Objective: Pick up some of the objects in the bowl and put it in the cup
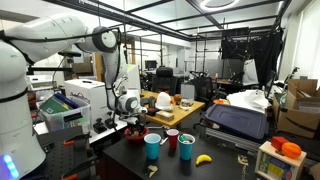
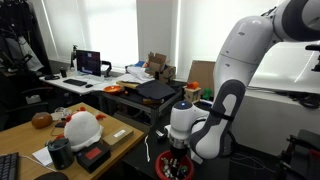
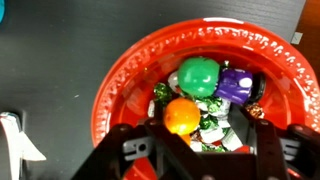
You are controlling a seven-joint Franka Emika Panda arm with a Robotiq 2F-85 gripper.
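Step in hand, judging by the pose: reaching down into the red bowl [image 3: 120, 90] for a pinch of the objects [image 3: 212, 125]

Heaped in the bowl's well, centre and lower right of the wrist view: green ball [image 3: 197, 73], orange ball [image 3: 182, 113], purple piece [image 3: 238, 85], small dark and pale bits tucked underneath, too small to identify

End effector [image 3: 200, 150] coming in from the bottom edge of that view, fingers [image 3: 130, 150] spread apart with nothing gripped, straddling the orange ball; reaching down inside the bowl in both exterior views

To do it well:
- Lower straight down, centred on the orange ball or on the small bits beside it
- Keep both fingertips inside the rim to avoid catching the wall and tipping the bowl
- Close slowly and low on the piece; likely to squirt sideways if pinched near the top
- Lift well clear of the rim before swinging toward the cups [image 1: 152, 146], standing on the table [image 1: 220, 170] just beside the bowl, lower centre of an exterior view
- Cannot tell which cup is meant; probably pick the nearest
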